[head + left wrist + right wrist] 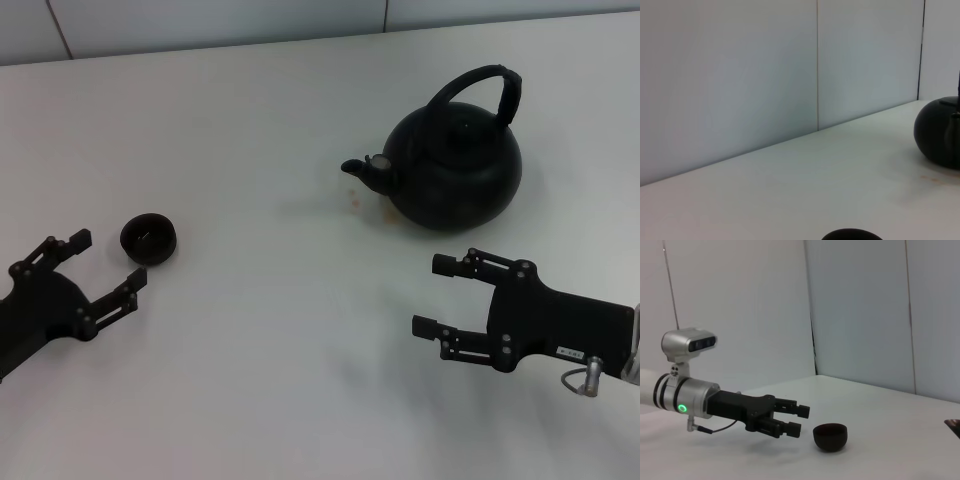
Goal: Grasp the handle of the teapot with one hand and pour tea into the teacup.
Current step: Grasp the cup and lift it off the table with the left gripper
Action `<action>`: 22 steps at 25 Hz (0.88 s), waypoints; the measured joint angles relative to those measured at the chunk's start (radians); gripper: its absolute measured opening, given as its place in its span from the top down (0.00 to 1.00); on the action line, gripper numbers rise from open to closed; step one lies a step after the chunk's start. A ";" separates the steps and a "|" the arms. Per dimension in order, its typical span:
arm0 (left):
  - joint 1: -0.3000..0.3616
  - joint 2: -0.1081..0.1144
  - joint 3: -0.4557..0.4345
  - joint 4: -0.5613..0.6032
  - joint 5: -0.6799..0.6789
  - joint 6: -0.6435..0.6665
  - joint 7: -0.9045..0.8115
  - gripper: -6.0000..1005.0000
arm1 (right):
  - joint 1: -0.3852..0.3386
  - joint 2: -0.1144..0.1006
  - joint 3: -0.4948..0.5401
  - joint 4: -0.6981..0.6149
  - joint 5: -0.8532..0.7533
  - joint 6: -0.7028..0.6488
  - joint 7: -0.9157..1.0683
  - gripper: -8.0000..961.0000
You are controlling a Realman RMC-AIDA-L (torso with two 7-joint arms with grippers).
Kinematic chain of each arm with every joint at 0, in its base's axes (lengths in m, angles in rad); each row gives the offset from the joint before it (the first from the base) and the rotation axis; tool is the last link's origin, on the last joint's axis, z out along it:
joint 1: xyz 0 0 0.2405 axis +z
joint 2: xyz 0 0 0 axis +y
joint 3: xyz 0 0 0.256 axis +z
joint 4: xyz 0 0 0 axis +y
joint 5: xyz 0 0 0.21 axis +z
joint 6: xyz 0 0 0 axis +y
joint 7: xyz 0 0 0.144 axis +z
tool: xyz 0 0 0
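Open table (250, 380) around teapot (455, 165)

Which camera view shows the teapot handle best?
The head view: the handle arches in full over the teapot. The left wrist view shows only part of the teapot's body at the picture's edge. The right wrist view shows no handle.

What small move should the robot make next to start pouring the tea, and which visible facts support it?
Probably move the left tool forward to grasp the teacup. It is open, empty and nearest, low beside the cup. The right tool sits open beside the teapot.
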 joint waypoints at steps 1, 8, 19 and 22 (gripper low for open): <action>-0.014 0.000 0.006 -0.012 0.000 -0.016 0.002 0.15 | 0.000 0.000 0.000 0.001 0.000 0.000 0.000 0.19; -0.045 -0.001 0.023 -0.029 0.000 -0.060 0.003 0.15 | -0.003 0.000 0.000 0.001 0.000 0.000 0.000 0.19; -0.101 -0.002 0.025 -0.054 -0.002 -0.143 0.003 0.15 | -0.003 0.001 0.001 0.001 0.001 -0.005 0.000 0.19; -0.114 -0.002 0.025 -0.065 -0.001 -0.159 0.003 0.15 | -0.003 0.001 0.002 0.001 0.001 -0.005 0.000 0.19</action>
